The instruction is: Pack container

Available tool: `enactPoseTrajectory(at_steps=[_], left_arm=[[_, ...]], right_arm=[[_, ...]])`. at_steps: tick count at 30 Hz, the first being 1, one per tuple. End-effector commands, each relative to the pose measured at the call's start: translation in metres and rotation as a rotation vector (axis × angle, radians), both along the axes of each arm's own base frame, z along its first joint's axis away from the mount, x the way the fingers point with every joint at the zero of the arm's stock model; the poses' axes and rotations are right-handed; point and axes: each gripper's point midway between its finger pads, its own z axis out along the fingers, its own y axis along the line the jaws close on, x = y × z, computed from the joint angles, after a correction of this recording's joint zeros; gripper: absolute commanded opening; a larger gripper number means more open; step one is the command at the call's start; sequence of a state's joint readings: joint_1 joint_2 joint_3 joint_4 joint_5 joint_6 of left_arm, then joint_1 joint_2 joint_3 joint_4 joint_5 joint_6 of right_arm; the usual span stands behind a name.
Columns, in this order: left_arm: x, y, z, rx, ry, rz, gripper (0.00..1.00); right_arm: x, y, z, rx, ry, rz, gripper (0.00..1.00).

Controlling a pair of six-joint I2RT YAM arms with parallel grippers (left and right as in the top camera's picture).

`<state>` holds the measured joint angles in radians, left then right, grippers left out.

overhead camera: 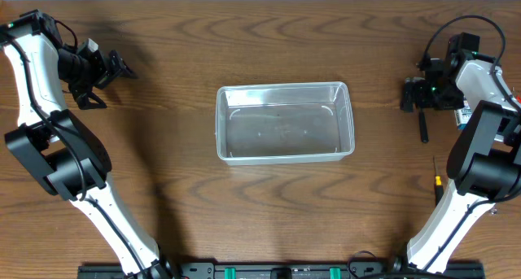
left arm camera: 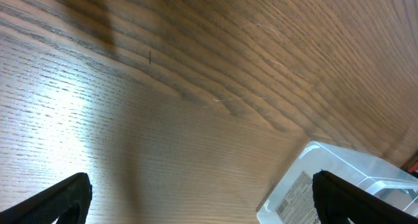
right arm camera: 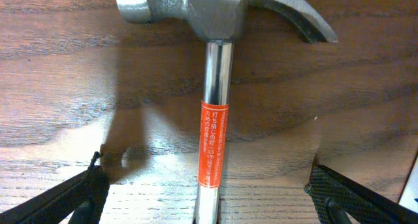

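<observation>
The clear plastic container (overhead camera: 283, 89) stands empty at the middle of the table; one corner with a label shows in the left wrist view (left arm camera: 307, 185). A claw hammer (right arm camera: 215, 87) with a steel shaft and an orange label lies on the table at the right; only its dark handle (overhead camera: 423, 128) shows in the overhead view. My right gripper (right arm camera: 209, 201) is open over the hammer, its fingers straddling the shaft without touching it (overhead camera: 413, 94). My left gripper (overhead camera: 110, 84) is open and empty at the far left, well away from the container (left arm camera: 215, 204).
A small tool with a yellow and black handle (overhead camera: 437, 184) lies by the right arm's base. Bare wooden tabletop surrounds the container on all sides.
</observation>
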<state>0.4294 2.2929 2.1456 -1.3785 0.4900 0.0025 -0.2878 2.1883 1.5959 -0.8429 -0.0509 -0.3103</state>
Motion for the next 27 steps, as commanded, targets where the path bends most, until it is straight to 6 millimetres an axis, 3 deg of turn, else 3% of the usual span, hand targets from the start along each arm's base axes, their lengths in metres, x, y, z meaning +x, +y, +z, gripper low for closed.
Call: enactPoseTrajectory(at_steps=[1, 9, 14, 19, 24, 27], left_arm=[[0.003, 0.004, 0.015, 0.024, -0.039, 0.005, 0.98], [0.003, 0.004, 0.015, 0.023, -0.039, 0.005, 0.98], [0.003, 0.004, 0.015, 0.024, -0.039, 0.005, 0.98], [0.003, 0.004, 0.015, 0.024, -0.039, 0.005, 0.98], [0.003, 0.004, 0.015, 0.024, -0.039, 0.005, 0.98], [0.003, 0.004, 0.015, 0.024, -0.039, 0.005, 0.98]], right_arm=[[-0.002, 0.0, -0.013, 0.02, 0.022, -0.004, 0.97], [0.005, -0.002, -0.012, 0.015, -0.008, -0.01, 0.76], [0.011, 0.0, -0.011, 0.03, -0.034, -0.021, 0.46], [0.016, -0.001, -0.011, 0.026, -0.051, -0.029, 0.43], [0.02, -0.003, -0.01, 0.021, -0.069, -0.03, 0.22], [0.021, -0.003, -0.009, 0.02, -0.075, -0.033, 0.15]])
